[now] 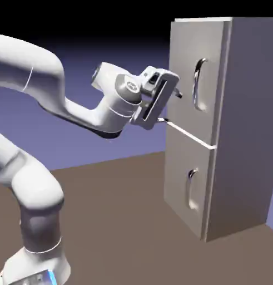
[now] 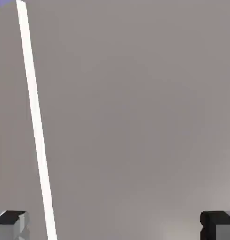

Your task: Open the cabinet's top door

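1. Two doors front the cabinet (image 1: 247,128), and both look closed; judging by that, none of the opening itself is done.
2. Relative to the cabinet, the top door (image 1: 188,72) is the upper, taller part of its front, above the white seam (image 1: 189,135). Its curved silver handle (image 1: 197,83) runs upright near the cabinet's front edge on the exterior view's right.
3. Below that seam sits the lower door (image 1: 185,175), with a shorter handle (image 1: 189,189); it is not the one wanted.
4. The gripper (image 1: 172,107) is in front of the cabinet's upper part, near the panel and short of the tall handle. Its fingers are spread wide and released, with nothing between them.
5. In the hand view, plain grey panel fills most of the space, the pale seam slants down one side, and no handle shows.
6. As I judge it, only the approach is partly made. Left to do: bring the fingers across to the tall handle, grip or hook it, then swing the door away from the cabinet.
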Robot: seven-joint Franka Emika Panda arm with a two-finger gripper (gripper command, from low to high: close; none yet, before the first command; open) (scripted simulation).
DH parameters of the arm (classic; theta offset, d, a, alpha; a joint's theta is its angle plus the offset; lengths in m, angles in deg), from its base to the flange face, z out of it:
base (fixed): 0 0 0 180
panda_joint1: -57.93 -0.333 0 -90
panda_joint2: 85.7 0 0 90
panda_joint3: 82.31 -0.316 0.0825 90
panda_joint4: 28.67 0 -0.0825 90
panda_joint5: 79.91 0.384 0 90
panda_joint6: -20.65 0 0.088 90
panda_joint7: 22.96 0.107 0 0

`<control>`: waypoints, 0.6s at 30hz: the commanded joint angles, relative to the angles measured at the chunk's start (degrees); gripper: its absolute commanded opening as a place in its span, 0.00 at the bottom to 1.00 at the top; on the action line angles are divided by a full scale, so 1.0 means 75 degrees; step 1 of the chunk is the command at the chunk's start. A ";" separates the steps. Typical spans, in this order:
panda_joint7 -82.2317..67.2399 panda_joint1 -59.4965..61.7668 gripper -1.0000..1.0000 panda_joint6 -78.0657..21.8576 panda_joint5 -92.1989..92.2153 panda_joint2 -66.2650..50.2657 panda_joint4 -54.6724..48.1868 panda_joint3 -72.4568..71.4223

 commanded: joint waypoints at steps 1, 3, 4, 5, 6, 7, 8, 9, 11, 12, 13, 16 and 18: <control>-0.0073 -0.0056 1.00 -0.0005 -0.0333 0.0024 -0.0048 0.0057; -0.0219 -0.0166 1.00 -0.0015 -0.0997 0.0071 -0.0144 0.0172; -0.0292 -0.0222 1.00 -0.0020 -0.1329 0.0095 -0.0193 0.0229; -0.0365 -0.0277 1.00 -0.0025 -0.1662 0.0119 -0.0241 0.0287; -0.0439 -0.0333 1.00 -0.0030 -0.1994 0.0143 -0.0289 0.0344; -0.0512 -0.0388 1.00 -0.0035 -0.2326 0.0167 -0.0337 0.0401; -0.0585 -0.0444 1.00 -0.0040 -0.2658 0.0190 -0.0385 0.0459; -0.0658 -0.0499 1.00 -0.0045 -0.2991 0.0214 -0.0433 0.0516; -0.0804 -0.0610 1.00 -0.0055 -0.3655 0.0262 -0.0530 0.0631; -0.0877 -0.0665 1.00 -0.0060 -0.3987 0.0285 -0.0578 0.0688; -0.0950 -0.0721 1.00 -0.0065 -0.4320 0.0309 -0.0626 0.0745; -0.1169 -0.0887 1.00 -0.0080 -0.5316 0.0381 -0.0770 0.0917; -0.1315 -0.0998 1.00 -0.0090 -0.5981 0.0428 -0.0867 0.1032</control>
